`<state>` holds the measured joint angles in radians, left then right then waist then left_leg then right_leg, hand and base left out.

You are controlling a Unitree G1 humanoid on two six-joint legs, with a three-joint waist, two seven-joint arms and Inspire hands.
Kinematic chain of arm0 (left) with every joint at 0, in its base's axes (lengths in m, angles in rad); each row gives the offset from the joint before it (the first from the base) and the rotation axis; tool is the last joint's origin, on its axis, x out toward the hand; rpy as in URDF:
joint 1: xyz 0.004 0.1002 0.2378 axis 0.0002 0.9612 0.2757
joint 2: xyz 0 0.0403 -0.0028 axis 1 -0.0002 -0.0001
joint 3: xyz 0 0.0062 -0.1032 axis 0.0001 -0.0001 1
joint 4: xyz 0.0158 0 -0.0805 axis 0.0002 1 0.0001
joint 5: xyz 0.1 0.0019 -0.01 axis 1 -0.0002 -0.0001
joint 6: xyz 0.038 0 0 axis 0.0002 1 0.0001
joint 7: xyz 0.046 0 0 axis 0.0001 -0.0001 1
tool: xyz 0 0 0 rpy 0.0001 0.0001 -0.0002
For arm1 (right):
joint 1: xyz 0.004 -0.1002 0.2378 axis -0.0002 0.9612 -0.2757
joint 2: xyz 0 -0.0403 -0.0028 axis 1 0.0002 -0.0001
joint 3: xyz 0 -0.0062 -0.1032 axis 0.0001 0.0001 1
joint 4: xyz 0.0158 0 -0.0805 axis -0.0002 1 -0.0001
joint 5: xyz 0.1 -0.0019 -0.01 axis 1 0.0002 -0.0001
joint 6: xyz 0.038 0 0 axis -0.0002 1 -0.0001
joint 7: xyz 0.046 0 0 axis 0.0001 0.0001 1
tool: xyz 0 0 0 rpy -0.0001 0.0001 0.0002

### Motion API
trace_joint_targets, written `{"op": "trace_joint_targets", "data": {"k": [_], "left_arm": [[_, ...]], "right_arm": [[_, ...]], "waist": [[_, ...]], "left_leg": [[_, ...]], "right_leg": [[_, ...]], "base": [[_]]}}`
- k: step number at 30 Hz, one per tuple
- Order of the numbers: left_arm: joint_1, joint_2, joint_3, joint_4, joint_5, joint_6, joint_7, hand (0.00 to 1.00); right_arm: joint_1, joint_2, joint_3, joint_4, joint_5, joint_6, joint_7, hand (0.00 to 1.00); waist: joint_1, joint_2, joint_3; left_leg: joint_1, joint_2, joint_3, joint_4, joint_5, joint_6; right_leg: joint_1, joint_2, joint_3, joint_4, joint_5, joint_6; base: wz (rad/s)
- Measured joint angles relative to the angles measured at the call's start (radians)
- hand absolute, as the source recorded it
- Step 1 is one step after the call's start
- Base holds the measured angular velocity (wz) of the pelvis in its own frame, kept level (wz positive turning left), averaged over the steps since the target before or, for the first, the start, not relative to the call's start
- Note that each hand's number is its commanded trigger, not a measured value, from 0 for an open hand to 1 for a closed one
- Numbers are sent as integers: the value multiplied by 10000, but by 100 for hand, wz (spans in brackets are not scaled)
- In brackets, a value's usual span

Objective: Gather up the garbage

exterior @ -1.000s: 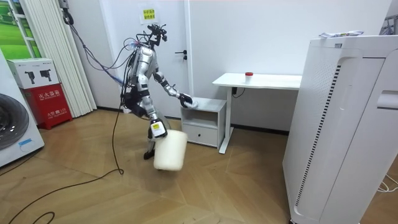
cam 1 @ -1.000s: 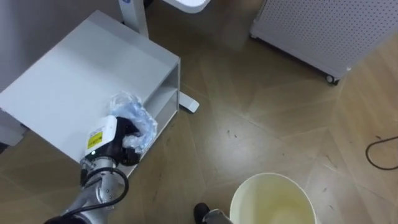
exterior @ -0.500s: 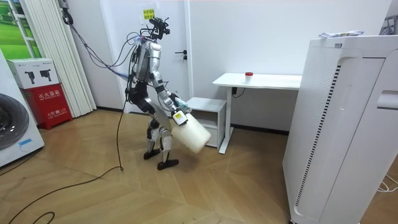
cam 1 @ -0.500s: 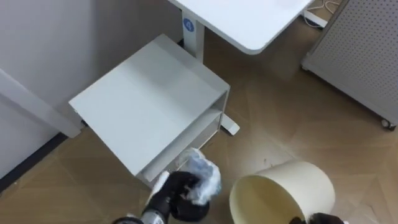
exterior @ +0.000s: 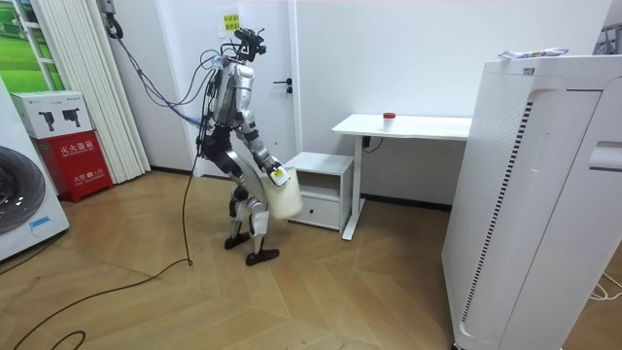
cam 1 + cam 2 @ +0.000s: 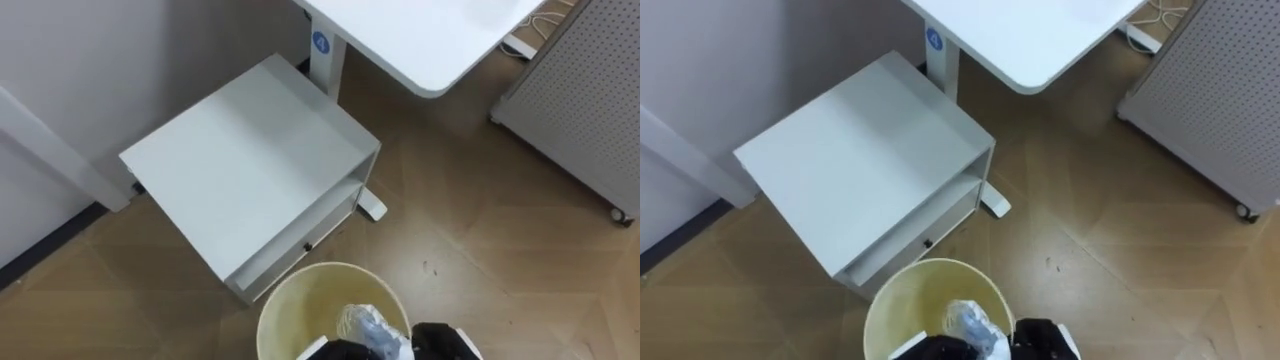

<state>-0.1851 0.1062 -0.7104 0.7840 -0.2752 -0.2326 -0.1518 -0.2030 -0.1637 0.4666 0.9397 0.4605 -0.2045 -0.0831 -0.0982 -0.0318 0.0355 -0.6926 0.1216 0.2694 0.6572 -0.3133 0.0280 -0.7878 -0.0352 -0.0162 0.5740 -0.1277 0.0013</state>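
Observation:
A crumpled clear plastic wrapper (image 6: 368, 326) (image 6: 971, 325) sits inside the mouth of a cream waste bin (image 6: 330, 268) (image 6: 935, 263) at the lower edge of the eye views. My left hand (image 6: 343, 350) (image 6: 936, 348) is dark and curled against the wrapper's left side. At the bin's near rim, right of the wrapper, is my right hand (image 6: 444, 340) (image 6: 1040, 340). In the room view I stand upright before the low cabinet, holding the bin (image 5: 284, 199) off the floor at thigh height.
A low white cabinet (image 6: 250, 170) (image 5: 321, 180) with an open shelf stands just beyond the bin. A white desk (image 6: 420, 40) is behind it, and a perforated white panel on castors (image 6: 590, 90) is at the right. Wood floor (image 6: 480, 260) lies open to the right.
The bin has swung from my right to directly below my head. My left hand carried the wrapper from beside the cabinet into the bin's mouth. The camera also shifted slightly.

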Motion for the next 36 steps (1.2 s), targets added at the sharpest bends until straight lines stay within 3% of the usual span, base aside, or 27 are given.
{"op": "trace_joint_targets", "data": {"k": [7,8,9,10,14,18,26,33,36], "left_arm": [[132,15,-4,-96,3,5,-156,100],[137,16,-2,-109,20,6,-173,94],[135,15,-1,-116,20,6,-174,40],[137,22,12,-139,34,6,-187,0],[202,122,84,-228,44,7,-356,0],[390,472,77,-567,141,4,-596,0],[514,683,139,-587,675,-114,-969,0],[712,881,402,-588,1374,-110,-1228,0],[895,1123,575,-589,1379,-109,-1234,0]], "right_arm": [[-7,-44,-164,43,-413,14,-27,100],[-30,-42,-201,42,-441,14,55,100],[-44,-34,-216,42,-449,14,112,100],[-31,-9,-283,42,-470,17,198,100],[-28,9,-397,42,-506,105,416,100],[-17,18,-379,28,-804,105,442,100],[131,-62,-395,38,-704,26,546,100],[583,-279,-554,293,-553,-32,1072,100],[818,-351,-588,278,-346,-44,1292,100]], "waist": [[191,-136,1],[213,-183,0],[207,-186,2],[211,-184,2],[231,-184,2],[244,-183,3],[384,-147,8],[557,148,14],[545,215,9]], "left_leg": [[3,46,122,-20,-7,20],[-7,59,199,-1,-7,20],[-14,58,196,3,-8,20],[-10,56,200,3,-8,20],[2,47,194,6,-8,20],[4,54,189,-21,-15,26],[34,48,148,2,-15,27],[759,42,148,-267,-16,28],[1349,31,266,-543,-15,23]], "right_leg": [[-64,31,-4,-11,23,-5],[-130,29,-1,19,33,-22],[-152,26,-4,23,36,-26],[-159,23,-5,7,39,-32],[-156,-2,-26,-18,38,-38],[-156,-17,-38,24,44,-49],[-128,-157,-162,104,51,-60],[607,-194,-407,-166,47,-82],[1097,-213,-445,-315,26,-102]], "base": [[-6],[-15],[-15],[-10],[-1],[0],[2],[-1],[-9]]}}
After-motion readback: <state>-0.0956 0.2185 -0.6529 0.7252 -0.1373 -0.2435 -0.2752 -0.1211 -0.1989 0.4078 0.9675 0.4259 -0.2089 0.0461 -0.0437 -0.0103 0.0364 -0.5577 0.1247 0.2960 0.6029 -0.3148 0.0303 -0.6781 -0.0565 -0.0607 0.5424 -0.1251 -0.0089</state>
